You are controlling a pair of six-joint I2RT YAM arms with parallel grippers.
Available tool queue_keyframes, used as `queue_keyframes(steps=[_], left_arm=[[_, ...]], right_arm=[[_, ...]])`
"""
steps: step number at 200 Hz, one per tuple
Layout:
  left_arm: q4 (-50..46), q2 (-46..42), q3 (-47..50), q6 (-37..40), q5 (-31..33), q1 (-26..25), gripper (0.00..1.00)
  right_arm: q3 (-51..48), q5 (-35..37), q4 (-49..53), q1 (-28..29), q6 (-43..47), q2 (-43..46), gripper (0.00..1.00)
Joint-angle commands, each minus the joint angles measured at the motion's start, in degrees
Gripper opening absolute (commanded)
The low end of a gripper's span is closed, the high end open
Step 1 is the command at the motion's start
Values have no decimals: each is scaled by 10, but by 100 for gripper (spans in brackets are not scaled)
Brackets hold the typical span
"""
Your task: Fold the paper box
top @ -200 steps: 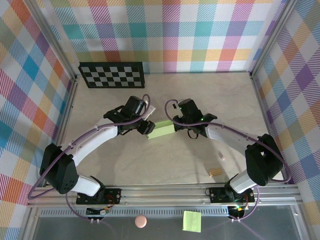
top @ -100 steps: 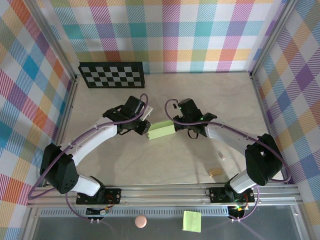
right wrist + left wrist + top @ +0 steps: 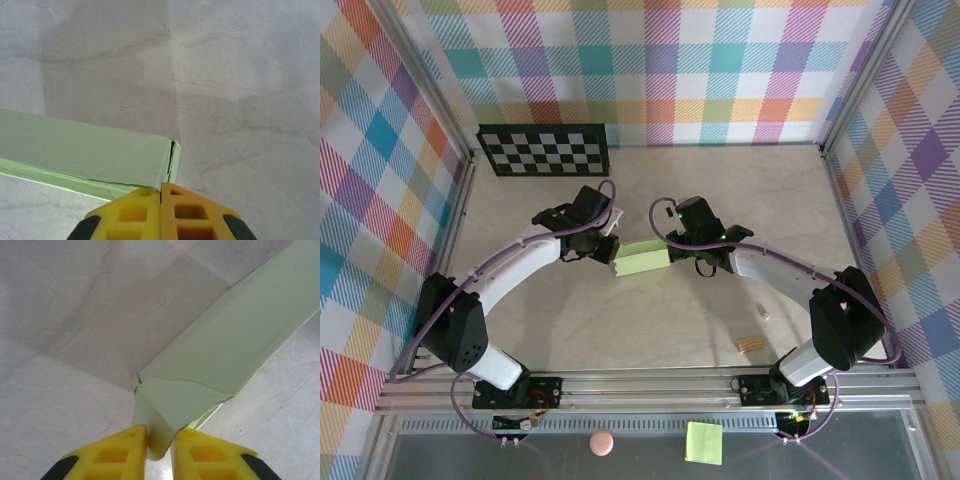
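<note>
Matt, thin, softly creased card in the paper box [image 3: 642, 259], smooth pale marble-look board with faint veining for the table [image 3: 720, 200], glossy moulded yellow plastic on the left end effector [image 3: 160, 436] and right end effector [image 3: 160, 190], brushed metal along the frame rail [image 3: 650, 385].

Both arms bow inward, wrists facing; the left gripper [image 3: 160, 436] pinches one end of the paper box [image 3: 225, 350] (fingers nearly touching), the right gripper [image 3: 161, 194] clamps the other.
</note>
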State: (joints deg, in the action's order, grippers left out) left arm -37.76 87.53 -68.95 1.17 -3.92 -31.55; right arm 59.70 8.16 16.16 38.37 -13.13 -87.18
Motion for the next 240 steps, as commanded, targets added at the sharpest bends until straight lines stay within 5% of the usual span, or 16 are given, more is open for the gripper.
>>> queue_keyframes(steps=[1,153,197,240], left_arm=[[7,5,-17,-43,-44,11,16],[99,25,6,-224,-195,52,15],[45,31,10,-184,-166,52,19],[33,8,14,-111,-140,52,36]], right_arm=[[18,1,14,6,-11,-10,0],[31,-3,19,9,-10,-30,0],[30,2,20,10,-9,-30,0],[23,3,17,9,-5,-31,0]])
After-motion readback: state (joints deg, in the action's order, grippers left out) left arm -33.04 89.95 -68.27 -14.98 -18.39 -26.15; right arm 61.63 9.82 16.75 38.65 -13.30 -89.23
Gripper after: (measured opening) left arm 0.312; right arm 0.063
